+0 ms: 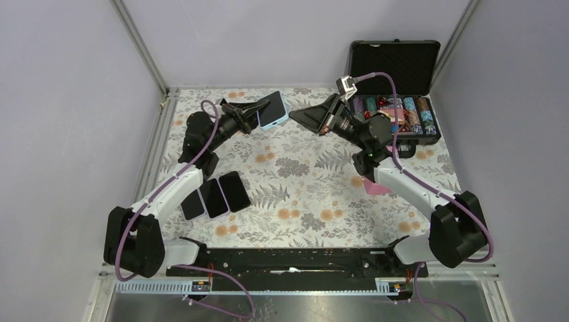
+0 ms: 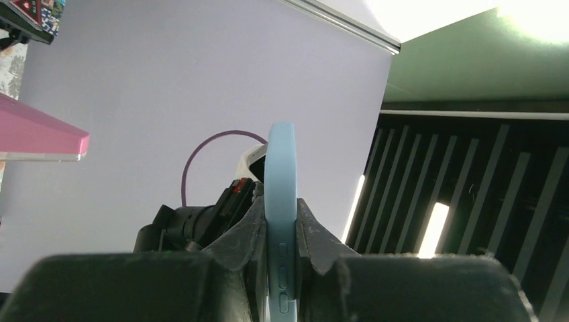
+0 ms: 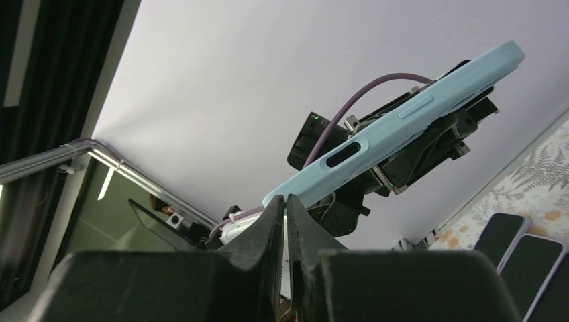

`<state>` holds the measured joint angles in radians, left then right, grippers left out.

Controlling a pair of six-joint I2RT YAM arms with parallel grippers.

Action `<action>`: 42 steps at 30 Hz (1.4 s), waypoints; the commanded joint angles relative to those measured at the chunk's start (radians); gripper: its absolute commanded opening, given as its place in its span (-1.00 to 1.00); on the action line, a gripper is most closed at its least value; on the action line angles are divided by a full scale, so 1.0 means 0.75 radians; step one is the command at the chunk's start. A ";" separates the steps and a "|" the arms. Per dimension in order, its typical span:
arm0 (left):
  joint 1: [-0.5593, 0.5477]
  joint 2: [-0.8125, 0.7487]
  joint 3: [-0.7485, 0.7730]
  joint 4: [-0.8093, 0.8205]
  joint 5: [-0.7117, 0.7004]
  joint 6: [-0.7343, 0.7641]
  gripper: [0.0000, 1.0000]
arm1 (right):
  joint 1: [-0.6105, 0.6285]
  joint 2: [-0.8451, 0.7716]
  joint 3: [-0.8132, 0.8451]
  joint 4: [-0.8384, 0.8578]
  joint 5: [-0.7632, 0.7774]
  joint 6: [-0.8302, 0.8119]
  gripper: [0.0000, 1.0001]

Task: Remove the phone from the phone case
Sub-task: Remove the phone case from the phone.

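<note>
A light blue phone case (image 1: pixel 280 122) with the dark phone (image 1: pixel 270 107) in it is held up above the far part of the table. My left gripper (image 1: pixel 262 111) is shut on it. In the left wrist view the case (image 2: pixel 281 174) stands edge-on and is clamped between both fingers, my left gripper (image 2: pixel 282 211) gripping near its side buttons. My right gripper (image 1: pixel 294 115) points left at the case from the right side. In the right wrist view my right gripper (image 3: pixel 285 201) is shut, its tips right at the lower corner of the case (image 3: pixel 402 124).
Three dark phones (image 1: pixel 215 196) lie side by side on the floral cloth near the left arm. An open black box of poker chips (image 1: pixel 396 114) stands at the back right. A pink object (image 1: pixel 376 188) lies under the right arm.
</note>
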<state>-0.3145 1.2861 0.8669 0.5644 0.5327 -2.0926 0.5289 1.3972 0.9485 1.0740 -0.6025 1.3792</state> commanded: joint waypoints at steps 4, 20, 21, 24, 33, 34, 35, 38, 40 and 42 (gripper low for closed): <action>-0.007 -0.016 0.012 0.094 0.018 -0.244 -1.00 | 0.037 -0.133 -0.031 -0.283 0.084 -0.159 0.40; 0.045 0.050 0.189 0.100 0.046 0.071 -1.00 | 0.052 -0.147 0.048 -0.429 0.155 0.035 0.35; 0.047 0.050 0.197 0.086 0.051 0.092 -1.00 | 0.052 -0.147 0.058 -0.441 0.161 0.036 0.42; 0.047 0.042 0.210 0.056 0.060 0.133 -1.00 | 0.052 -0.140 0.079 -0.439 0.166 0.037 0.67; 0.048 0.011 0.152 0.047 0.030 0.075 -1.00 | 0.052 -0.077 0.130 -0.389 0.133 0.069 0.20; 0.047 0.002 0.131 0.059 0.015 0.052 -1.00 | 0.053 -0.069 0.135 -0.394 0.127 0.060 0.13; 0.048 -0.007 0.112 0.069 0.003 0.035 -1.00 | 0.055 -0.066 0.136 -0.396 0.121 0.047 0.03; 0.047 -0.005 0.092 0.093 0.004 0.002 -1.00 | 0.060 -0.057 0.136 -0.409 0.108 0.021 -0.16; 0.047 0.002 0.091 0.111 0.005 -0.014 -1.00 | 0.063 -0.047 0.134 -0.403 0.096 0.017 -0.26; 0.047 0.005 0.094 0.116 0.009 -0.038 -1.00 | 0.065 -0.038 0.127 -0.369 0.091 0.024 -0.47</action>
<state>-0.2802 1.3251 0.9215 0.5251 0.5587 -2.0327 0.5636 1.3582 1.0100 0.7376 -0.5014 1.4158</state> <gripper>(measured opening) 0.124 0.350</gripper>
